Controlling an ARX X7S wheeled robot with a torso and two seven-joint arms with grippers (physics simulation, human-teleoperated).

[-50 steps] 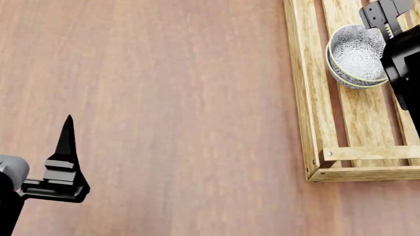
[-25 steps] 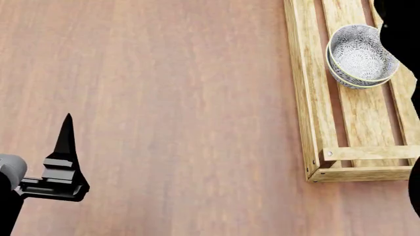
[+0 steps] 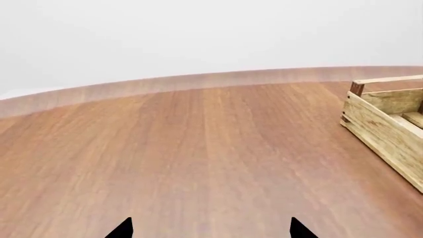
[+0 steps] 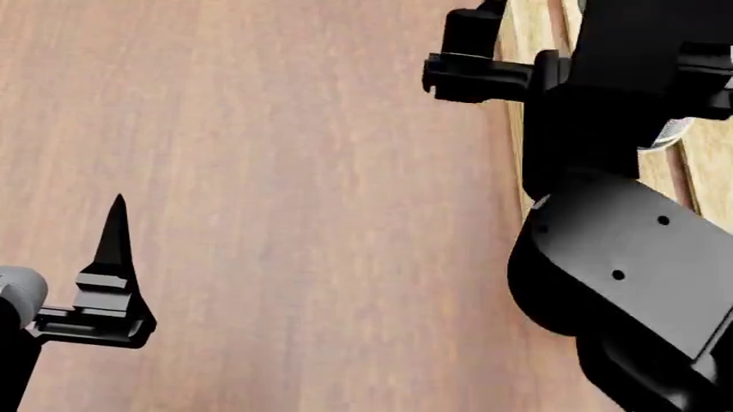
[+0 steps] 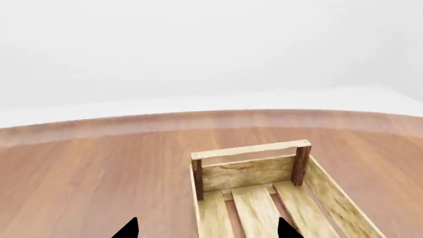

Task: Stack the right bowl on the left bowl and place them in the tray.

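Jaws: both spread, empty | right arm [image 4: 624, 172] hides tray [image 5: 264, 198] (bowls mostly unseen)

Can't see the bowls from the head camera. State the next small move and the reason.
Probably draw the right arm back off the pale wooden slatted tray: its end effector is open and empty, and in the head view the arm covers nearly the whole tray, so its contents can't be checked.

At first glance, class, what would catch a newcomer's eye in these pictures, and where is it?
The bulky black right arm fills the head view's right side, hiding most of the pale wooden tray behind it. The right wrist view shows that tray's far end on the brown table. The left gripper sits low at the left.
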